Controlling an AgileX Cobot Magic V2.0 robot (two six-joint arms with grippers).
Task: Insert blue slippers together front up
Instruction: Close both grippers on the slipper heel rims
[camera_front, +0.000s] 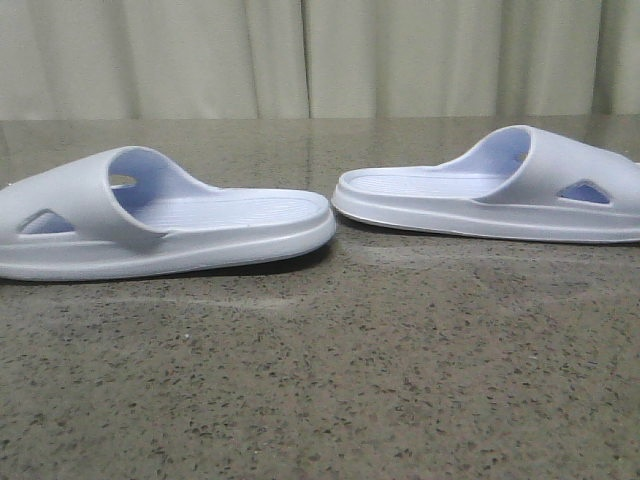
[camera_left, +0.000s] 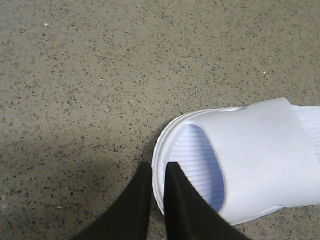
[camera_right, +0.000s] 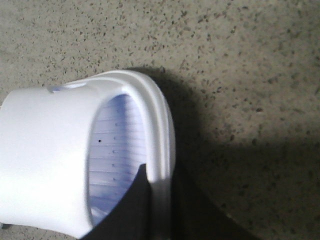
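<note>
Two very pale blue slippers lie sole-down on the speckled table, heels facing each other: the left slipper (camera_front: 200, 225) and the right slipper (camera_front: 450, 200). No gripper shows in the front view. In the left wrist view my left gripper (camera_left: 159, 167) is shut on the front rim of the left slipper (camera_left: 260, 150), with one black finger inside under the strap and one outside. In the right wrist view my right gripper (camera_right: 160, 172) is shut on the front rim of the right slipper (camera_right: 45, 150) in the same way.
The dark speckled stone table (camera_front: 350, 380) stretches in front of the slippers. A pale curtain (camera_front: 300, 55) hangs behind the table's far edge. No gap shows between the two heels.
</note>
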